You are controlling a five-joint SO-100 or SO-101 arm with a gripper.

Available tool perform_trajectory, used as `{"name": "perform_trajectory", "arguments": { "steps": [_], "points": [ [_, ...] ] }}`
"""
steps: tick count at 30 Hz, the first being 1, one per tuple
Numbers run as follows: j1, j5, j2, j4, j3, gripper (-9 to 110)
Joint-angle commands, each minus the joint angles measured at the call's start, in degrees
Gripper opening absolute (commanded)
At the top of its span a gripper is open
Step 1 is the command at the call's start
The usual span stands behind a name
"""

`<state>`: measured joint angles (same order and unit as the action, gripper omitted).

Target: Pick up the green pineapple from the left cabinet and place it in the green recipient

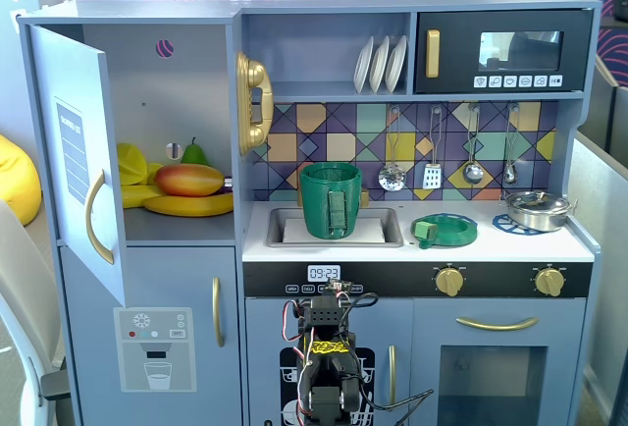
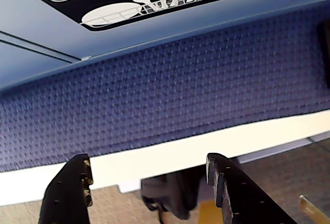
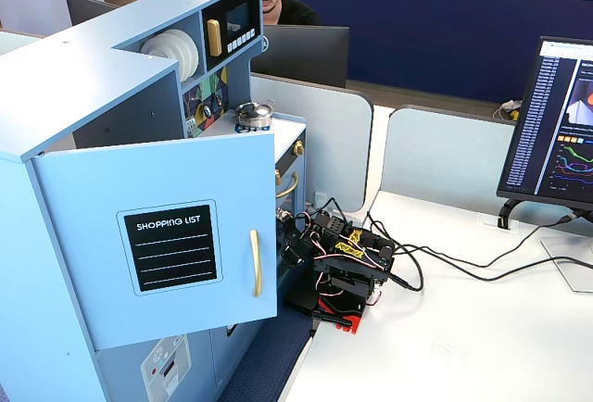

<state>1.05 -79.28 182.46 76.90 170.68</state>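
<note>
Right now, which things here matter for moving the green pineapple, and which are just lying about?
Job: tall pale blue open cabinet, dark green ribbed-handle plastic pot, open jaws; pineapple not visible.
Lying about: red-yellow mango, yellow banana, smooth green pear, flat round green dish, silver pan, white plates.

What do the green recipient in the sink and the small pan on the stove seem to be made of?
The green recipient looks like moulded plastic: uniform dark green, soft sheen, thick rim and a ribbed strap handle. The small pan looks like polished metal, silvery with bright reflections, though chromed plastic cannot be ruled out at this size.
</note>
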Motion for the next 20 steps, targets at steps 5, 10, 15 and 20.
{"name": "perform_trajectory", "arguments": {
  "steps": [5, 10, 15, 20],
  "points": [
    [-0.4, -4.6, -0.4, 10.5, 1.1, 20],
    [-0.2, -7.5, -0.4, 10.9, 1.1, 20],
    [-0.2, -7.5, -0.4, 10.9, 1.1, 20],
    [-0.2, -7.5, -0.4, 10.9, 1.1, 20]
  ]
}}
